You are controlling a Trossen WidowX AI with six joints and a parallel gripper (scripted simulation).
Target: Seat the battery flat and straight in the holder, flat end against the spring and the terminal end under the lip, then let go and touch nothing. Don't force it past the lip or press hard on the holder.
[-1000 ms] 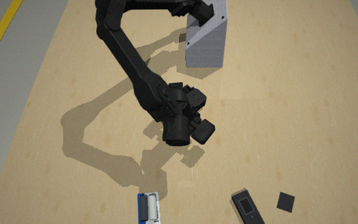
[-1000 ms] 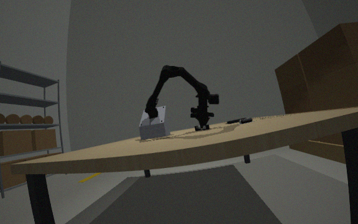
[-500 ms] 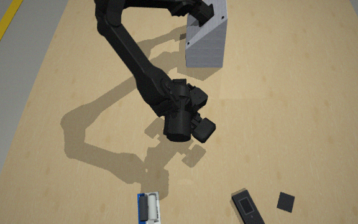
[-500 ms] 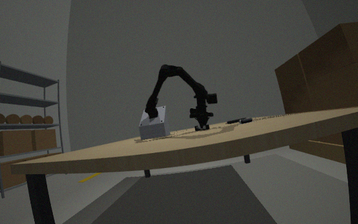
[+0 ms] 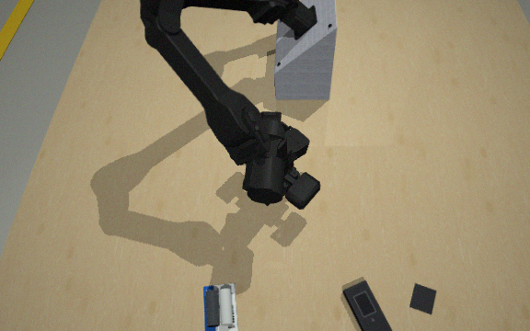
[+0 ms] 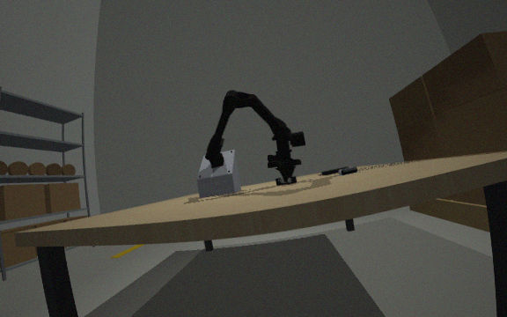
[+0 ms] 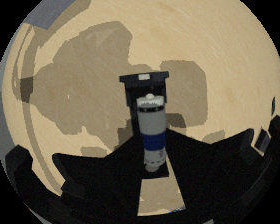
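Observation:
The battery [image 7: 152, 122], grey with a blue band and a white nubbed end, shows in the wrist view. My gripper [image 7: 152, 133] [image 6: 286, 180] is shut on it. Its nubbed end points to the top of that view. In the exterior view the gripper hangs just above the table; in the top view the arm hides fingertips and battery. The holder appears to be the black frame around the battery in the wrist view, not the blue-and-white piece [image 5: 220, 307] at the lower edge of the top view, with a dark and a white long round shape side by side. The gripper is right over the holder. Spring and lip cannot be made out.
A black device [image 5: 367, 305] with a framed panel lies right of the blue-and-white piece. A small dark square [image 5: 423, 299] lies farther right. The grey slanted block [image 5: 303, 78] stands at the arm's base. The wooden table [image 5: 431, 184] carries everything; the arm's shadow falls across it.

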